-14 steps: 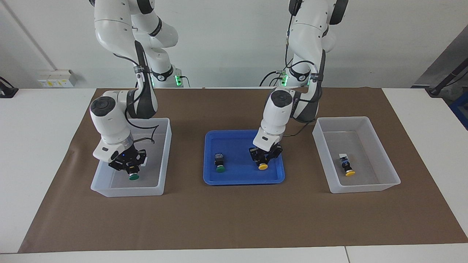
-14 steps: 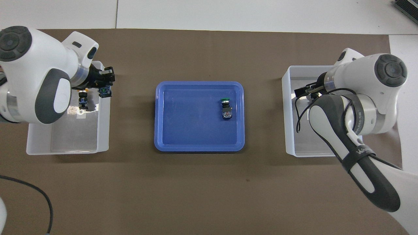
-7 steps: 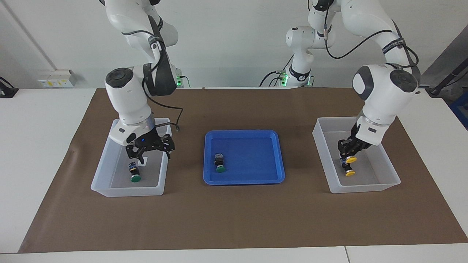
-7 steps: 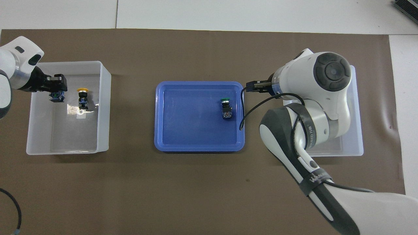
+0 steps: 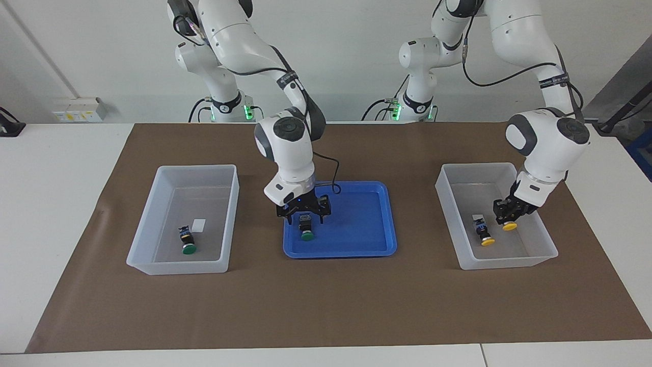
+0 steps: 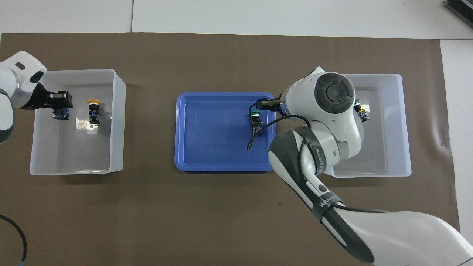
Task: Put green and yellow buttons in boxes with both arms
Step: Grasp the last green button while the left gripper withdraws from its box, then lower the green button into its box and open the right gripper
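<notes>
Clock read flat on the table, 12 toward the robots. Brown mat (image 5: 326,306) covers the white table (image 5: 51,204); blue tray (image 5: 338,252) sits at its centre. One clear box (image 5: 196,166) stands at 9 o'clock of the tray, toward the right arm's end. A second clear box (image 5: 476,165) stands at 3 o'clock, toward the left arm's end. Right gripper (image 5: 304,216) is low over the tray's 8 o'clock part, pincer spread, one finger on each side of the tray green button (image 5: 306,232). That button lies on its side with its cap pointing to 6. Whether the fingers touch it, cannot tell. In the overhead view the right arm's cable crosses this spot. Boxed green button (image 5: 187,244) lies on the floor of the 9 o'clock box, at that box's 6 o'clock, cap toward 6. A small white slip (image 5: 199,225) lies just beside it at 1 o'clock. Left gripper (image 5: 509,214) hangs inside the 3 o'clock box, over its middle. Its pincer is pressed onto the body of the held yellow button (image 5: 508,226), cap pointing to 6. Lying yellow button (image 5: 485,235) rests on that box's floor at 7 o'clock of the box, just beside the held one and apart from it. Neither arm waits.
</notes>
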Robot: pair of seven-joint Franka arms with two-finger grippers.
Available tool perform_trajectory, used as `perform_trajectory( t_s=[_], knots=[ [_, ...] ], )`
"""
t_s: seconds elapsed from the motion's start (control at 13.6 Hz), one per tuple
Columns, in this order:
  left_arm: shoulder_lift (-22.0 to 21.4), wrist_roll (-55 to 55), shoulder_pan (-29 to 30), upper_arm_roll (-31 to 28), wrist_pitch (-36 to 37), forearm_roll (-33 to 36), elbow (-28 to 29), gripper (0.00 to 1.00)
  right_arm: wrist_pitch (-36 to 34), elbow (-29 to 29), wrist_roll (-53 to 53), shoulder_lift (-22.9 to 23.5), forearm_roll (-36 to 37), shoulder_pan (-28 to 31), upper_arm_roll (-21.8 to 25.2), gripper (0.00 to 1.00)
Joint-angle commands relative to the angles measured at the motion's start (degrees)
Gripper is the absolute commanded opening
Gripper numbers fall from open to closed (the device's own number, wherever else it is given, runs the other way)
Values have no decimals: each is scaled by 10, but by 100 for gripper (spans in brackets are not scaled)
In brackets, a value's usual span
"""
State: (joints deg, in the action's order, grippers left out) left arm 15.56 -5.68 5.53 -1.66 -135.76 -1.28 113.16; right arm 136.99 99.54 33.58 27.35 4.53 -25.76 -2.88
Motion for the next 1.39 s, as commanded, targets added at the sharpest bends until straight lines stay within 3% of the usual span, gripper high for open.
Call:
perform_trajectory(
  t_s=[0.0,0.07,0.15,0.29,0.37,0.44,0.51,0.59,0.88,1.03,1.32],
  knots=[
    [-3,-7,6,3,-12,8,2,70,-4,-6,9,8,14,2,2,100],
    [-2,-7,6,4,-6,8,-5,92,-4,4,10,7,15,-3,2,100],
    [-1,-7,6,4,2,8,-13,100,0,15,10,6,15,-5,2,100],
    [-1,-7,4,4,50,8,-47,100,6,23,10,6,15,-5,2,99],
    [-2,-7,3,4,87,8,-71,100,9,23,10,8,15,-7,2,91],
    [-4,-6,-1,4,132,8,-98,100,9,23,10,8,15,-10,2,74],
    [-5,-5,-4,4,179,8,-128,100,7,23,9,8,15,-10,2,29],
    [-10,-2,-6,5,232,8,-162,100,2,20,10,8,15,-10,2,0],
    [-26,14,-31,10,380,7,-249,100,-27,-12,9,2,12,-10,1,0],
    [-56,45,-59,12,397,7,-247,100,-55,-29,5,-17,9,0,1,0],
    [-120,45,-76,16,466,6,-244,100,-125,-32,-50,-96,9,46,2,0]
  ],
)
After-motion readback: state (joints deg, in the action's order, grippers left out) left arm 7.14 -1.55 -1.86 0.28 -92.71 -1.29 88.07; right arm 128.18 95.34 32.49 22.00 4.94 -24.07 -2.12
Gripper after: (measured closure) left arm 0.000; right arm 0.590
